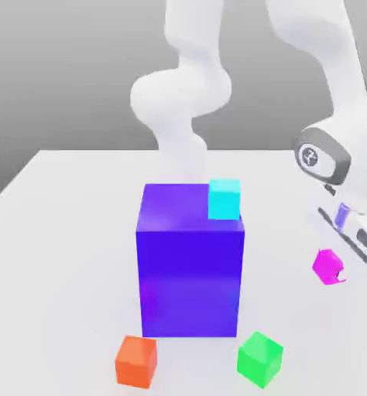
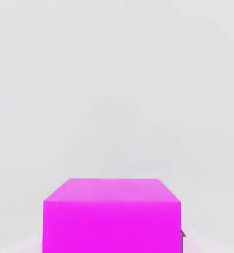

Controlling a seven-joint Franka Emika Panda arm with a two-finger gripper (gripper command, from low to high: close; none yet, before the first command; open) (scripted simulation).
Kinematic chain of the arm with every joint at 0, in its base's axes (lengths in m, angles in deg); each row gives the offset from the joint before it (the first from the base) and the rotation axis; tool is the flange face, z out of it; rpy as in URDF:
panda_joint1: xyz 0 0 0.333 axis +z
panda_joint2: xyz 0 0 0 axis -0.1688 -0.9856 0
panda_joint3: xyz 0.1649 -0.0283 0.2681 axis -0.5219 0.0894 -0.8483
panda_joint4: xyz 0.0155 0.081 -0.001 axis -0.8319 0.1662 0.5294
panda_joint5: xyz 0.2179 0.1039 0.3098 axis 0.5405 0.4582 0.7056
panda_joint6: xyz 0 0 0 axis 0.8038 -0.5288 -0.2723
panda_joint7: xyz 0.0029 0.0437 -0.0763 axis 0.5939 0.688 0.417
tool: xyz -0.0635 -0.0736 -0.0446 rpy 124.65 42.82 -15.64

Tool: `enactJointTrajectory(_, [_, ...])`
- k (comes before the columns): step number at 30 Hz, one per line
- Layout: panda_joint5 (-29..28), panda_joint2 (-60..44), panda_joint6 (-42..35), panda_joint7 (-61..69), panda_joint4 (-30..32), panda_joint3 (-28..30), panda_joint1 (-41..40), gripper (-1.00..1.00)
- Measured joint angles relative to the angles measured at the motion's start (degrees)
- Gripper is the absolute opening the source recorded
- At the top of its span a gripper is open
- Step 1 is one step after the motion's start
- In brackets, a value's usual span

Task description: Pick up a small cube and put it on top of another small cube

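The white arm comes down from the upper part of the exterior view on that view's right, and its gripper (image 1: 340, 267) has its fingers clamped on the small plain bright magenta cube (image 1: 327, 265). That cube hangs tilted, a little above the pale tabletop (image 1: 55, 224), off the right side of the tall glossy blue-violet block (image 1: 190, 263). In the hand view the magenta cube (image 2: 112, 217) sits large and close, with a dark sliver of a fingertip (image 2: 183, 236) at its edge.

The small plain bright green cube (image 1: 259, 358) rests on the table near the front, just off the block's front right corner as the exterior view shows it, and well below the magenta one in that picture. Bare table lies between the 2; nothing stands in the gap.

Around them: the blue-violet block is the biggest thing here, standing in the middle of the table. A small cyan cube (image 1: 224, 199) appears at the block's upper right corner, behind or on it; I cannot tell which. A small orange cube (image 1: 136, 360) rests on the table by the block's front left corner, well apart from the green cube. The block stands between the orange cube and the gripper.

On the arm's wrist there is a round grey cap (image 1: 321, 158) with a small mark on it, too small to read. I see no other lettering.
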Motion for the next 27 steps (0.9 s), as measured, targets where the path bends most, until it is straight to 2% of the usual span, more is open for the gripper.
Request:
enactJointTrajectory(4, [3.62, -2.74, -9.68, 1.24, -6.30, 2.98, -3.90, -1.00])
enactJointTrajectory(18, [2.25, -10.69, -43.99, 16.39, -30.89, 11.99, -20.06, -1.00])
enactJointTrajectory(27, [-5.00, -17.38, -54.37, -0.23, -35.72, 17.70, -18.71, -1.00])
